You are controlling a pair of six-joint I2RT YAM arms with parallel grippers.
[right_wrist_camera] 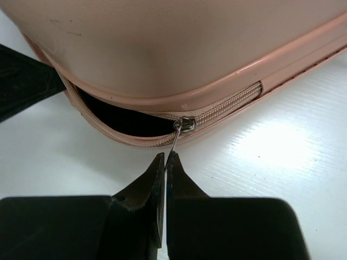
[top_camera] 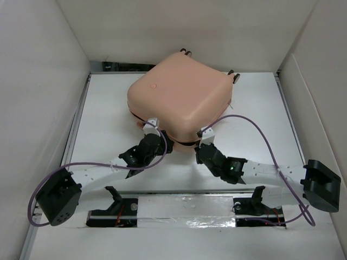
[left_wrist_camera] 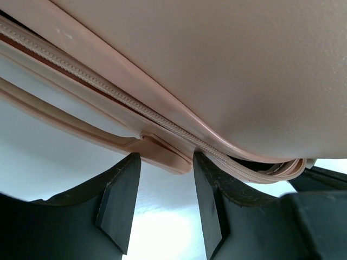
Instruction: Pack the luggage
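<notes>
The luggage (top_camera: 181, 89), a large peach-pink hard-shell suitcase, lies on the white table (top_camera: 108, 108), lid down, its near corner gaping. Your left gripper (left_wrist_camera: 165, 157) straddles its rim tab. Your right gripper (right_wrist_camera: 165, 158) pinches the thin metal zipper pull (right_wrist_camera: 175, 140). Zipping is in hand, so next draw the pull steadily round the open corner.

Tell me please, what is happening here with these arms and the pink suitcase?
Two robot arms are closing a peach-pink suitcase. The right gripper is shut on the zipper pull at a near corner, where the seam gapes open. The left gripper straddles a small tab on the rim; it does not pinch it yet.
</notes>
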